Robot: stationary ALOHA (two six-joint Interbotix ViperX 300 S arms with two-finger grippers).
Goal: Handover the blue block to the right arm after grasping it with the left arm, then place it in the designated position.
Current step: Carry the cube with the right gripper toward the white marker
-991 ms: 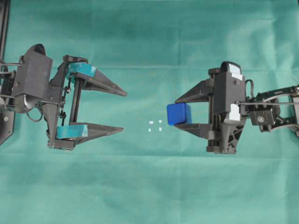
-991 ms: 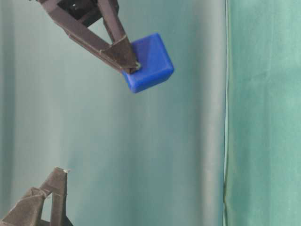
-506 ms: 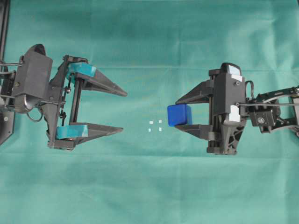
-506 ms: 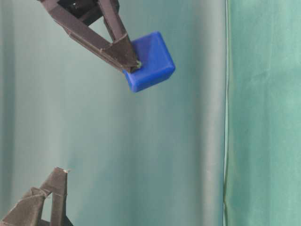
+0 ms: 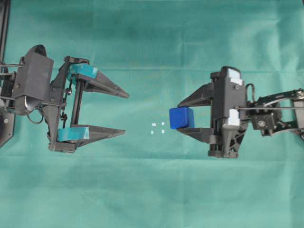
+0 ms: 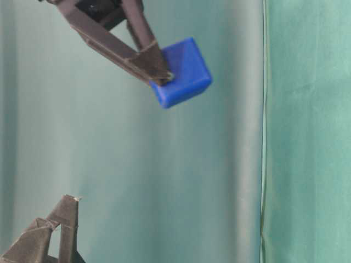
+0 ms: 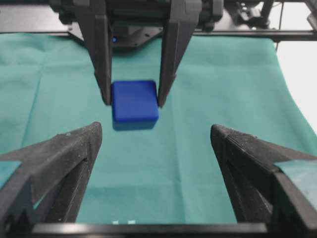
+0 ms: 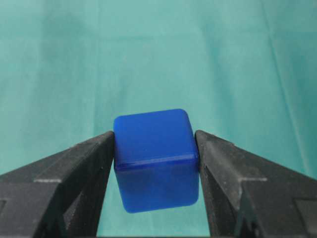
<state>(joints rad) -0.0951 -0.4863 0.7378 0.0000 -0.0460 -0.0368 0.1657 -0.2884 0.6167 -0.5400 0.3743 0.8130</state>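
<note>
The blue block (image 5: pixel 181 118) hangs above the green cloth, pinched between the all-black fingers of my right gripper (image 5: pixel 179 117), which is shut on its two sides (image 8: pixel 155 144). In the right wrist view the block (image 8: pixel 155 158) fills the gap between the tips. The designated position (image 5: pixel 157 128) is a small square of white dots just left of the block in the overhead view. My left gripper (image 5: pixel 126 113), with teal pads, stands wide open at the left, empty and facing the block (image 7: pixel 134 102) from a distance.
Green cloth (image 5: pixel 152 190) covers the whole table. A black frame rail (image 5: pixel 4 28) runs along the far left edge. In the table-level view one left fingertip (image 6: pixel 68 201) shows low at the left.
My right gripper has turned a little, carrying the block. The left arm has not moved.
</note>
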